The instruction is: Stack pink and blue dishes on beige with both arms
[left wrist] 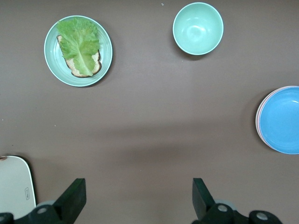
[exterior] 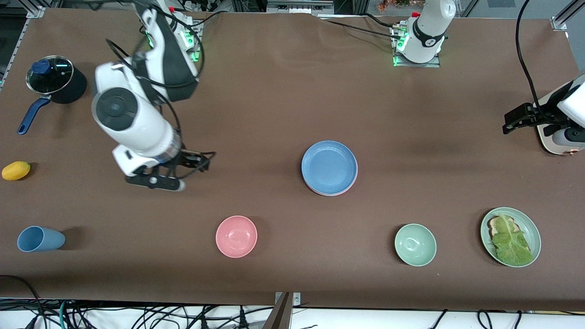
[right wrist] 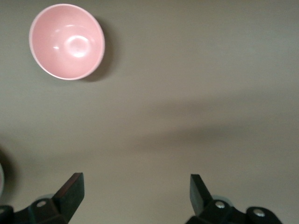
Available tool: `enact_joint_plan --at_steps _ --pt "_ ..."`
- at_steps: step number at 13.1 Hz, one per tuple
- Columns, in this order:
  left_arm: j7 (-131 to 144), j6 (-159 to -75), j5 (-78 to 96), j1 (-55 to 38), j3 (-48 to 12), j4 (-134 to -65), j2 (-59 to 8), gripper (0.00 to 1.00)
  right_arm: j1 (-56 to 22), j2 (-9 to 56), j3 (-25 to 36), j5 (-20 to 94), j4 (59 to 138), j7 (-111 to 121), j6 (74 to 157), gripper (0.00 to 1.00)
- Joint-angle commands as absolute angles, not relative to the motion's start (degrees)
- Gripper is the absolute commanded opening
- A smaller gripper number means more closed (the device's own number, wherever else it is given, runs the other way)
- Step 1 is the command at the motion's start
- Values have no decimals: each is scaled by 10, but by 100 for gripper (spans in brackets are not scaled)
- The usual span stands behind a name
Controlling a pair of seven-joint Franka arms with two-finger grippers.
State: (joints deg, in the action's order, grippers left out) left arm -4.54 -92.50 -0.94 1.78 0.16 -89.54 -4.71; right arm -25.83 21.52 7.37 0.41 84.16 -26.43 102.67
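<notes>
The brown table [exterior: 283,100] carries a stack of flat round matte plates at its middle: the light blue plate [exterior: 329,167] lies on top, and a thin pink rim [exterior: 330,194] shows just under it. The beige plate cannot be seen.

The pale green plate [exterior: 533,228] toward the left arm's end holds a lettuce leaf [exterior: 511,240] on bread. The pale green bowl [exterior: 415,245] and the small pink bowl [exterior: 236,236] are empty. The dark pot with glass lid [exterior: 54,80], the light blue cup [exterior: 40,239] on its side and the yellow lemon [exterior: 16,170] lie toward the right arm's end.

The right gripper [right wrist: 135,193] hangs over bare table, fingers wide apart, holding nothing. The left gripper [left wrist: 139,196] is also spread wide and empty, over the table's edge region.
</notes>
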Motion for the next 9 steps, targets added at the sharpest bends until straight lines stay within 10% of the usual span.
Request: enact_joint_plan --at_steps 1,9 --pt "-59 -918 4 21 2 -880 -54 100 -265 107 109 18 940 -215 1010 100" --pt "-59 -918 4 21 2 -880 -54 100 -63 91 13 18 832 -92 855 100"
